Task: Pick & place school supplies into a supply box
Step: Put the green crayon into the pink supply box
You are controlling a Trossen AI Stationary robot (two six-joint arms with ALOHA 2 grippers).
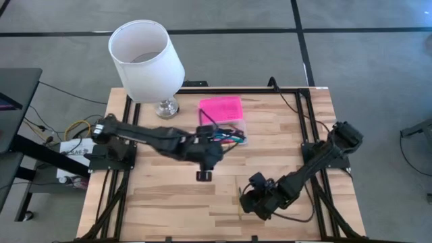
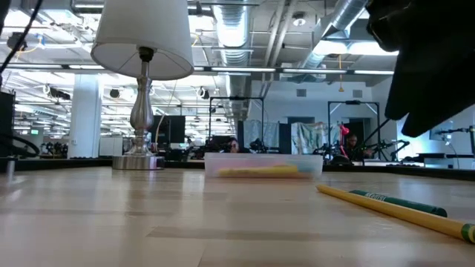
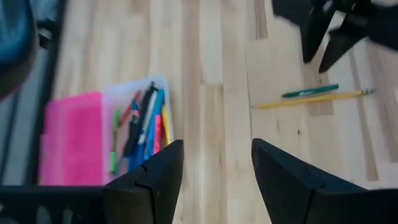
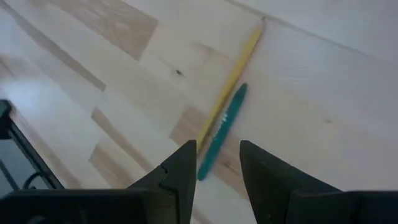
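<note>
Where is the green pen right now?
In the right wrist view, the green pen lies on the table beside the yellow pencil, just ahead of the open right end effector.

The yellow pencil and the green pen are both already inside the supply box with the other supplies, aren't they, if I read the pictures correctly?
Not quite. The yellow pencil and the green pen lie side by side on the bare table, apart from the supply box, as the right wrist view shows. The other supplies are indeed in the box, and the open right end effector hangs just above the pair.

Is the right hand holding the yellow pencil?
No. The right hand stands open above the yellow pencil and green pen lying on the table.
</note>
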